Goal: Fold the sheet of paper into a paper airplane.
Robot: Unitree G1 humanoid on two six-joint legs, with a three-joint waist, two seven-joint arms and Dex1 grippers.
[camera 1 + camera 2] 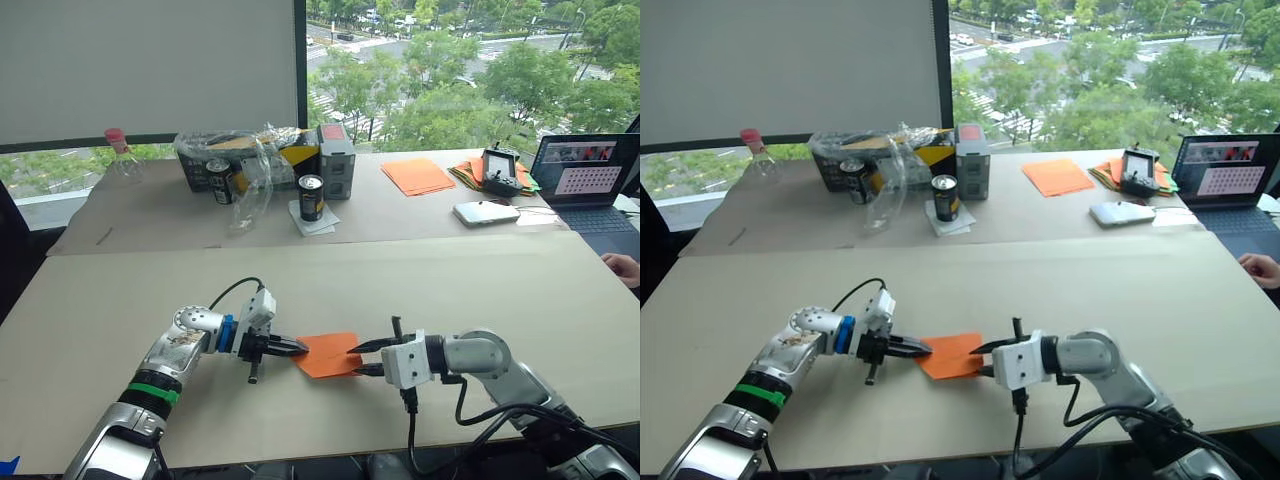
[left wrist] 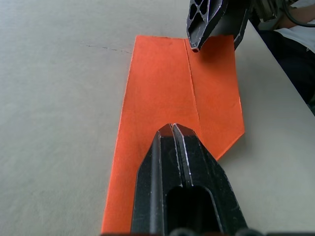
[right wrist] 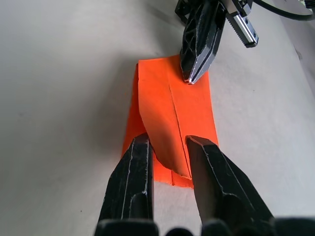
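Two grippers meet the sheet of paper [image 1: 326, 355] from its two ends, so its long side runs from one to the other. The left gripper [image 1: 298, 347] presses down with fingers together. The right gripper [image 3: 167, 142], fingers spread, straddles a lifted flap.

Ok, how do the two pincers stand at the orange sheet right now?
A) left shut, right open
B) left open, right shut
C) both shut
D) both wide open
A: the left pincer has its fingers pressed together with the tip on the sheet of paper, while the right pincer shows a clear gap, straddling a lifted flap.
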